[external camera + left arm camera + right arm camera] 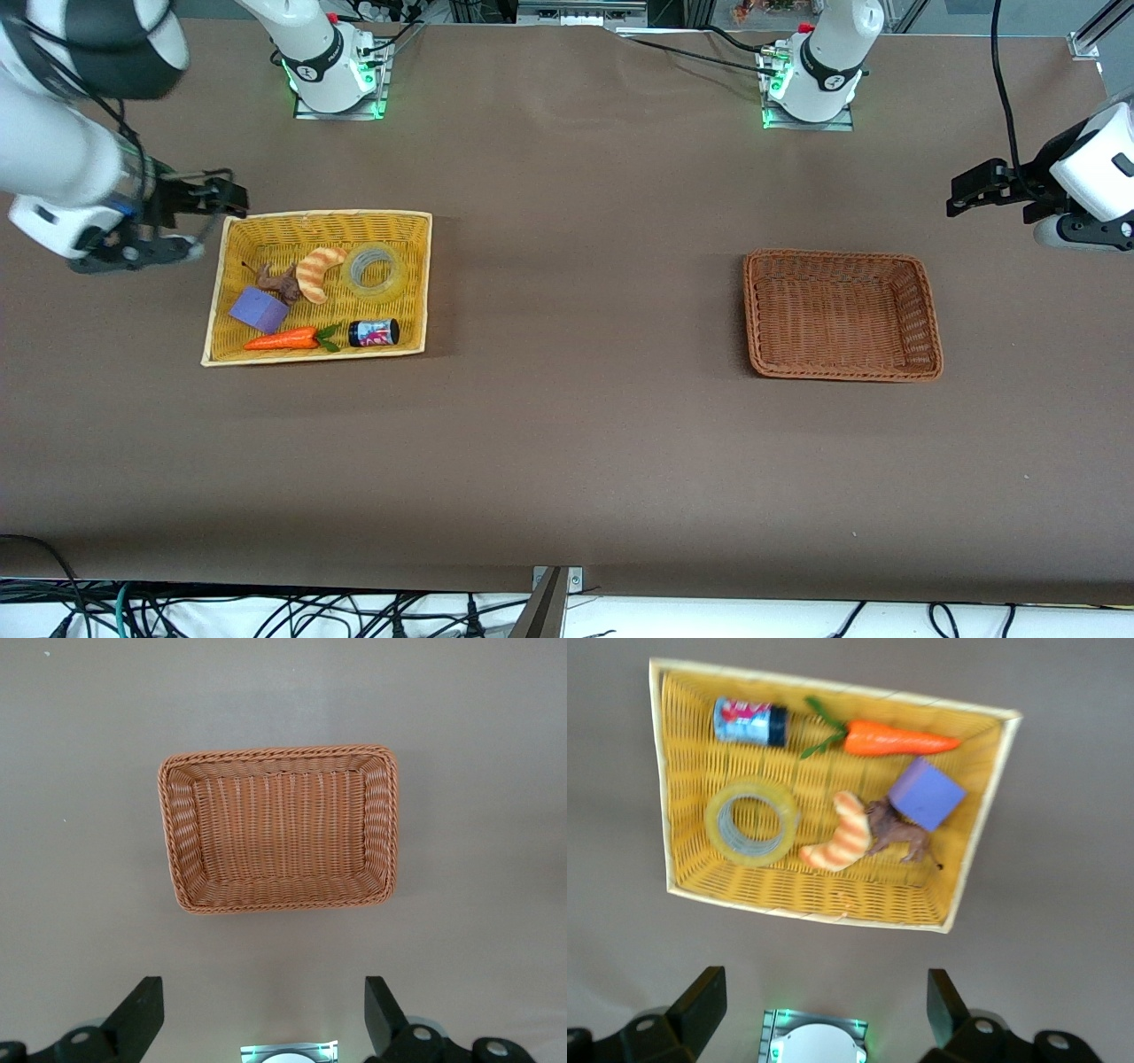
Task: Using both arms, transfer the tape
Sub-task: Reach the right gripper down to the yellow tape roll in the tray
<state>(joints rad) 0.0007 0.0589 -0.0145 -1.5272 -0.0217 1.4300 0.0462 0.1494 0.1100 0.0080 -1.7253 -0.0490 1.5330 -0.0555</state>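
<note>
Both hands, the right hand (232, 197) beside the yellow basket (412, 275) and the left hand (957, 197) near the brown basket (926, 310), hang spread open, so watch that your grab at the tape (372, 269), flat in the yellow basket, doesn't snag the croissant (317, 271) just beside it.

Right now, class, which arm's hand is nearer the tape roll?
The right. The right hand hovers beside the yellow basket holding the tape roll; the left hand waits past the brown basket.
</note>
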